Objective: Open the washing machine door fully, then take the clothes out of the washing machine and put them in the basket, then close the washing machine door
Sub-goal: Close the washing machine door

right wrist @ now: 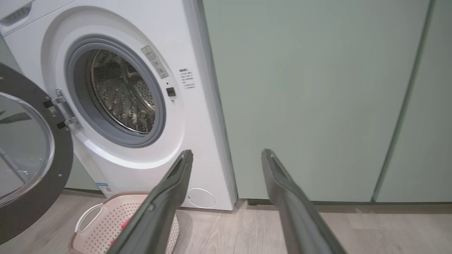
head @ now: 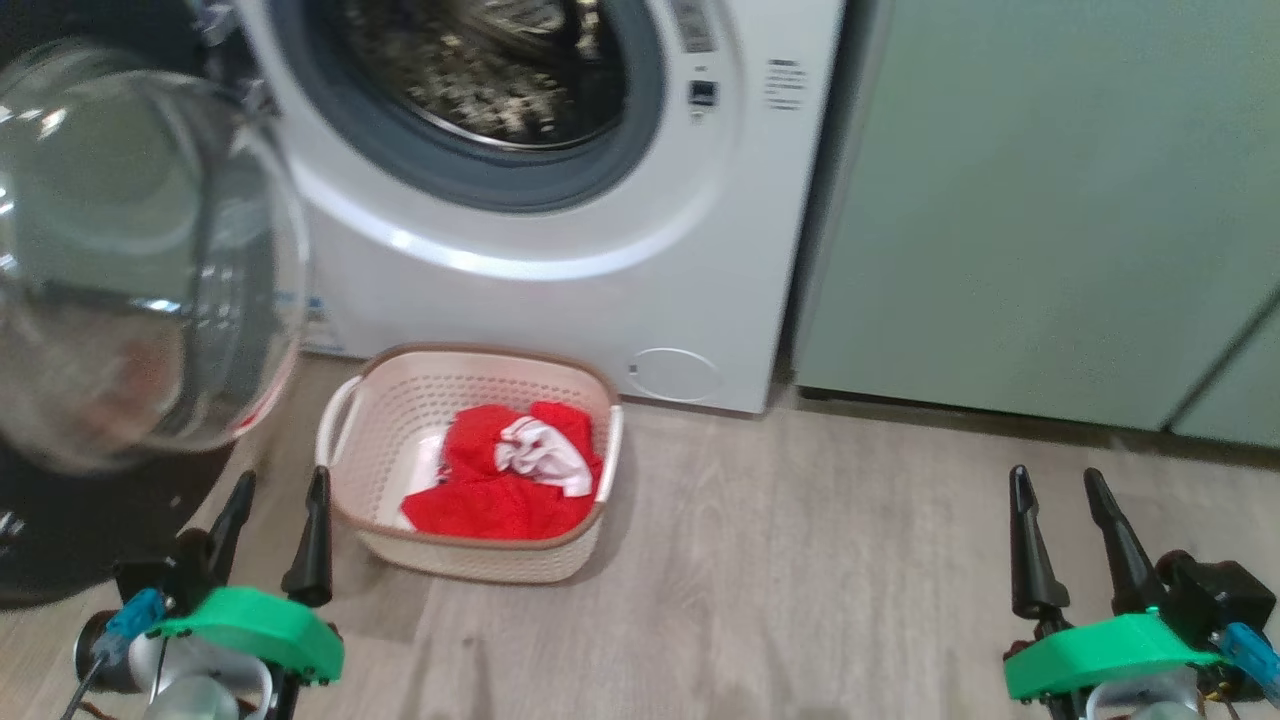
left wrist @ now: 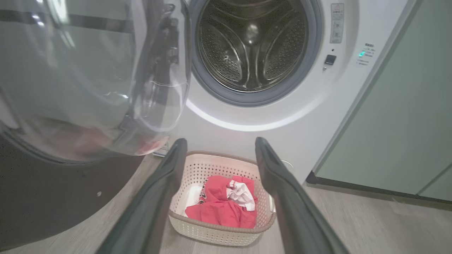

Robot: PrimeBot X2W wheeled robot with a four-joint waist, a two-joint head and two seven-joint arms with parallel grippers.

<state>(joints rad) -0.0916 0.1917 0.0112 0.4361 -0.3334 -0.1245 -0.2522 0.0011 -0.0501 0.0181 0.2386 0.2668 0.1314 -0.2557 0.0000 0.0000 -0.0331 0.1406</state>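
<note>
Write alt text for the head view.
Red clothes lie in a cream basket on the wood floor before a white washing machine whose round door hangs open at left. The left gripper and right gripper, both open, point up from the bottom corners; pale green cabinets stand at right.

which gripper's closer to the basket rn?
Left. The left gripper is open just beside the near left corner of the basket. The right gripper is open well off to its right, above bare floor before the green cabinet.
</note>
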